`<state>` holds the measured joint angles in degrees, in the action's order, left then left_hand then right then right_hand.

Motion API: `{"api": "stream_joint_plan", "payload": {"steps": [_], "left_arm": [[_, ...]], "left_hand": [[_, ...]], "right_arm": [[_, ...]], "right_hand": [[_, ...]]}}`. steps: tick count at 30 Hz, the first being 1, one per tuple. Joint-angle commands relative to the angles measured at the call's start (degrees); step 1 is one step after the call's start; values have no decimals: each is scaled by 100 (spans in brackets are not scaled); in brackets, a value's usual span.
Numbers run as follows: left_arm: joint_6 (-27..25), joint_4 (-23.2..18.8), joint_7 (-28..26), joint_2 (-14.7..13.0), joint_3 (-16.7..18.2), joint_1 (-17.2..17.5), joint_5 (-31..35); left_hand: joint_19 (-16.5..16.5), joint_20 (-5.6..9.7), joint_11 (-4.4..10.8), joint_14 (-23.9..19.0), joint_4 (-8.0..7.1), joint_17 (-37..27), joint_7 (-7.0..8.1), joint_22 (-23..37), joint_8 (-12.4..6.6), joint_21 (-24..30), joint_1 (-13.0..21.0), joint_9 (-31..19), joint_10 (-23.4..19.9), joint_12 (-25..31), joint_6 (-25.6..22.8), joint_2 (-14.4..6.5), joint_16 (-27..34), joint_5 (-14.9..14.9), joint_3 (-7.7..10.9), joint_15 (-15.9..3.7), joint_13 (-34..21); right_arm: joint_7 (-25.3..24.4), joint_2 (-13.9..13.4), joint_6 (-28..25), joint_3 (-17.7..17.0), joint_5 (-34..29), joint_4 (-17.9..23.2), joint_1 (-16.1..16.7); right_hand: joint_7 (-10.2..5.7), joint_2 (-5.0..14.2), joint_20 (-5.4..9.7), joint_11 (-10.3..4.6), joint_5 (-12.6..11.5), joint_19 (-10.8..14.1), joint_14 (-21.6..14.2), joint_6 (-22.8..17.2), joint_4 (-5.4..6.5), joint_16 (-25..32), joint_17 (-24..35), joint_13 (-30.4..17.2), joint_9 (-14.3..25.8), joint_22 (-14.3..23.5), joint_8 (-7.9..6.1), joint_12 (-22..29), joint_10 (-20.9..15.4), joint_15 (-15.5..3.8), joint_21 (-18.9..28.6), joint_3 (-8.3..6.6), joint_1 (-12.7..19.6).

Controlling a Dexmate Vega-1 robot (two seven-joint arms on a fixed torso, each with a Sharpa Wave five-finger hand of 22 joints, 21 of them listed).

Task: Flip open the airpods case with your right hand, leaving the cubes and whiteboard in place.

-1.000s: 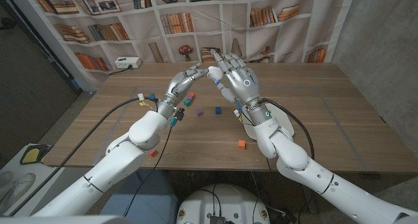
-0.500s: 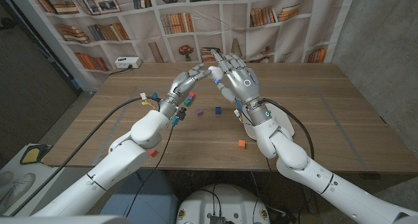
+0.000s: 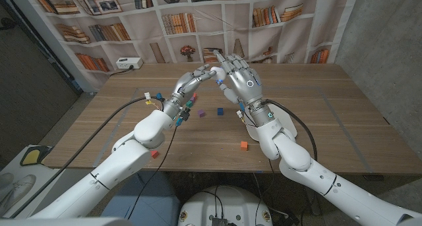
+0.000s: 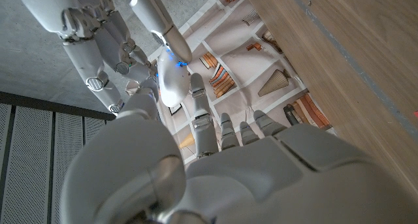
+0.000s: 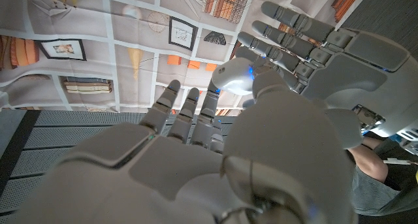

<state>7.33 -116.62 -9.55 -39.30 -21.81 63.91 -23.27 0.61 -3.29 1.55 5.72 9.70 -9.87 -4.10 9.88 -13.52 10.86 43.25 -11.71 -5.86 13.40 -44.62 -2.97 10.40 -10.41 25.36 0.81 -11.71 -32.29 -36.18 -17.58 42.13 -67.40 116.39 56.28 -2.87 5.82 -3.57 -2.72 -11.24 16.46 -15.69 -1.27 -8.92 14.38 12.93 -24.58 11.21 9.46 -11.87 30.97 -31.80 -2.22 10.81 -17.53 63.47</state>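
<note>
Centrally, above mid-frame in the head view, my right hand [image 3: 241,80] and left hand [image 3: 190,84] both pinch the white airpods case [image 3: 210,72] aloft between them; its long axis is unclear.

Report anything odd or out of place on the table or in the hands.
The airpods case is off the table, raised between the left hand and right hand, its lid not visibly open. Small cubes lie scattered loosely on the table; nothing looks spilled or damaged.
</note>
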Motion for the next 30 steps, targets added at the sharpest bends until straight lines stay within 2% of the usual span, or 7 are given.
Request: {"api": "stream_joint_plan", "payload": {"steps": [1, 9, 10, 14, 25, 30], "left_arm": [[-48, 43, 22, 35, -101, -124, 18], [117, 103, -35, 124, -116, -98, 46], [115, 102, -37, 113, -117, -101, 73], [170, 133, 49, 127, -104, -97, -51], [134, 72, 34, 79, -64, -35, -94], [-26, -18, 1, -1, -70, -34, -40]], "left_hand": [[-11, -48, -21, 8, -20, -17, -17, 0, 6, 2, 84, -3, -64, 33, -94, -34, 15, 3, 20, 51, -12], [-23, 18, 84, -64, -15, -13, -14, 1, -50, 10, 207, 20, -359, 126, -439, -142, 41, 0, 48, -44, -4], [-39, 21, 53, -107, -15, -13, -20, 1, -51, 15, 222, 23, -427, 147, -481, -149, 54, 1, 47, -45, -4], [-62, 77, 115, -148, -6, -11, 30, 0, -68, 21, 260, 30, -476, 155, -599, -162, 59, -4, 49, -103, -1], [-96, 58, 134, -190, 16, -8, 6, 0, -86, 25, 401, 38, -639, 186, -820, -240, 54, -28, 93, -79, 5], [-106, 134, 176, -200, 23, -8, -1, 0, -103, 24, 435, 41, -679, 187, -933, -225, 50, -35, 87, -131, 6]], "right_arm": [[-89, 5, 18, -13, 75, -43, 6], [-104, 7, 8, -5, 89, -47, 15], [-89, 3, 5, -4, 90, -38, 18], [-100, 11, -5, 5, 85, -32, 26], [-81, 19, -24, 33, 41, 0, 28], [-63, 17, -42, 27, 31, 25, 39]], "right_hand": [[-76, 56, 8, -591, -32, 50, -57, -179, -21, -2, 18, -13, 4, 10, -56, 61, -649, -744, 0, 19, 62], [-97, 58, 7, -570, -34, 61, -65, -226, -21, -5, 21, -11, 4, 10, -59, 74, -659, -738, 0, 26, 80], [-98, 60, 19, -589, -34, 63, -60, -229, -21, -8, 22, -13, 5, 10, -57, 71, -644, -739, 0, 27, 84], [-115, 65, 28, -582, -38, 72, -45, -233, -18, -17, 25, -16, 5, 10, -50, 79, -648, -737, 1, 30, 91], [-120, 66, 37, -589, -44, 86, -22, -281, -22, -38, 29, -17, 6, 10, -45, 90, -638, -735, 0, 41, 124], [-118, 66, 41, -584, -44, 91, -23, -290, -19, -40, 31, -7, 6, 11, -41, 94, -651, -743, 0, 46, 129]]}}
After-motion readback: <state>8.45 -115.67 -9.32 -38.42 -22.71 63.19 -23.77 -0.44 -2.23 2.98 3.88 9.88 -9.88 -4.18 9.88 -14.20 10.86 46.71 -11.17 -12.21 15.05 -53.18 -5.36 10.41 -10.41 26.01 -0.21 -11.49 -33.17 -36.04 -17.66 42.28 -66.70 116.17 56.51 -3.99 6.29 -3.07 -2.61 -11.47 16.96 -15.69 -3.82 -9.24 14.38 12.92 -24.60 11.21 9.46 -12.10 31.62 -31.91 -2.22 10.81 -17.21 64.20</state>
